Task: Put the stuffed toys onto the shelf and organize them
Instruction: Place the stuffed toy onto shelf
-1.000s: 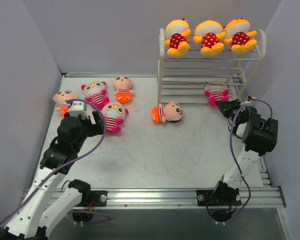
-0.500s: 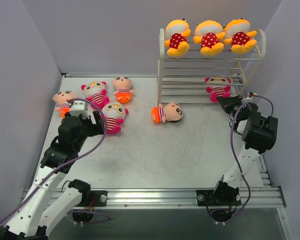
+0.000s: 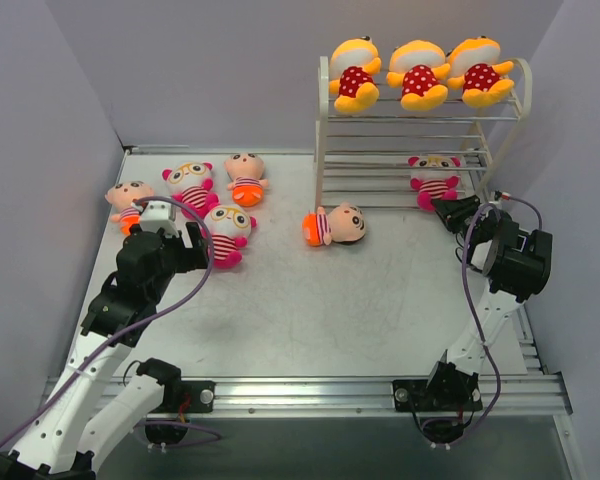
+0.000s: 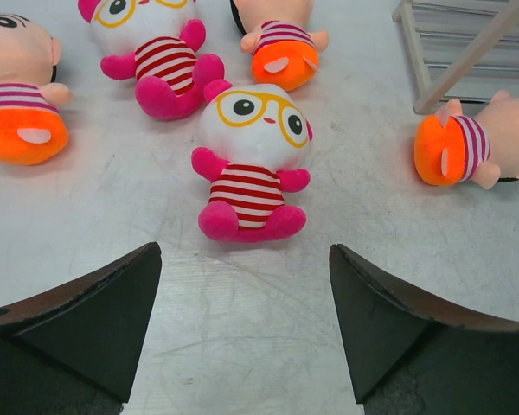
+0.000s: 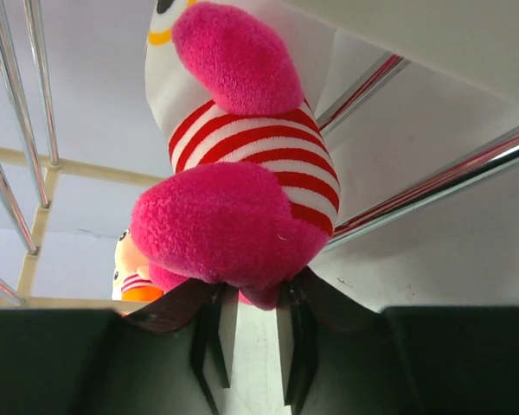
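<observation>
The white wire shelf (image 3: 325, 130) stands at the back right with three yellow-orange polka-dot dolls (image 3: 418, 75) on its top tier. My right gripper (image 3: 448, 208) is shut on the pink bottom of a pink-striped doll (image 3: 435, 178) and holds it among the lower rods at the shelf's right end. In the right wrist view the gripper (image 5: 251, 298) has that doll (image 5: 233, 173) between its fingers. My left gripper (image 3: 195, 240) is open and empty, just in front of another pink-striped doll (image 3: 228, 230), which also shows in the left wrist view (image 4: 251, 156), ahead of the gripper (image 4: 244, 259).
A third pink-striped doll (image 3: 191, 185) and two peach dolls (image 3: 128, 200) (image 3: 246, 178) lie at the back left. A third peach doll (image 3: 338, 225) lies on its side by the shelf's left foot. Purple walls close in on both sides.
My right gripper has shifted slightly and carried the pink-striped doll a little further into the shelf. The left arm has not moved.
</observation>
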You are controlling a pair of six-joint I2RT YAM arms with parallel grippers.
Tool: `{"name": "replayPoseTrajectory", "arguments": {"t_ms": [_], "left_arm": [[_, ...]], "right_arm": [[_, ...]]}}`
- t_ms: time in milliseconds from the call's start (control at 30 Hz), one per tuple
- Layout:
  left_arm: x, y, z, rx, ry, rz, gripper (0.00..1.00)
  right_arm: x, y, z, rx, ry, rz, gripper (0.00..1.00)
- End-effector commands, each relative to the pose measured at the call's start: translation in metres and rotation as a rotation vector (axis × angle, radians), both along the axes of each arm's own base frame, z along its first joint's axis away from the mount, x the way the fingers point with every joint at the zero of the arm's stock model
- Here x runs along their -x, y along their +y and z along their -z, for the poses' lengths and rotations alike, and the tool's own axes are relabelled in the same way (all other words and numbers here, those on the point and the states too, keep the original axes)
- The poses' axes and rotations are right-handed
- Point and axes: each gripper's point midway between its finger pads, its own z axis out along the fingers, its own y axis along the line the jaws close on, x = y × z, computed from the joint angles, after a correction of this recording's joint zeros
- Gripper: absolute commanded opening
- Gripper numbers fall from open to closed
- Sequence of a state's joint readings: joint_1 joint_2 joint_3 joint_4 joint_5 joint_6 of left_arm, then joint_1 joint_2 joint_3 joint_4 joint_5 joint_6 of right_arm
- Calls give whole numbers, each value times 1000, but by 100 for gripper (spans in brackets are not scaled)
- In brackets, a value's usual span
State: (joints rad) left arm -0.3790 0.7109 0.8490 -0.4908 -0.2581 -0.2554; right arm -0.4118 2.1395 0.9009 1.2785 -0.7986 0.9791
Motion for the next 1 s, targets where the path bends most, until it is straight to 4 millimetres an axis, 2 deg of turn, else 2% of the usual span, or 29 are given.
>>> {"name": "replayPoseTrajectory", "arguments": {"t_ms": [0, 100, 367, 500, 767, 967], "left_arm": [[-1, 0, -5, -8, -19, 2, 87], [0, 0, -5, -7, -20, 3, 87], [1, 0, -7, -2, -26, 4, 87], [1, 0, -7, -1, -28, 6, 87], [2, 0, -9, 2, -35, 7, 87], [3, 1, -9, 2, -36, 6, 87]], "right_arm": [[-12, -6, -46, 103, -208, 6, 23], [-12, -7, -49, 104, -211, 16, 33], [-10, -8, -53, 107, -202, 31, 42], [-9, -9, -56, 105, -207, 38, 42], [-14, -7, -69, 60, -252, 35, 10], [-20, -5, -77, 52, -278, 31, 0]]}}
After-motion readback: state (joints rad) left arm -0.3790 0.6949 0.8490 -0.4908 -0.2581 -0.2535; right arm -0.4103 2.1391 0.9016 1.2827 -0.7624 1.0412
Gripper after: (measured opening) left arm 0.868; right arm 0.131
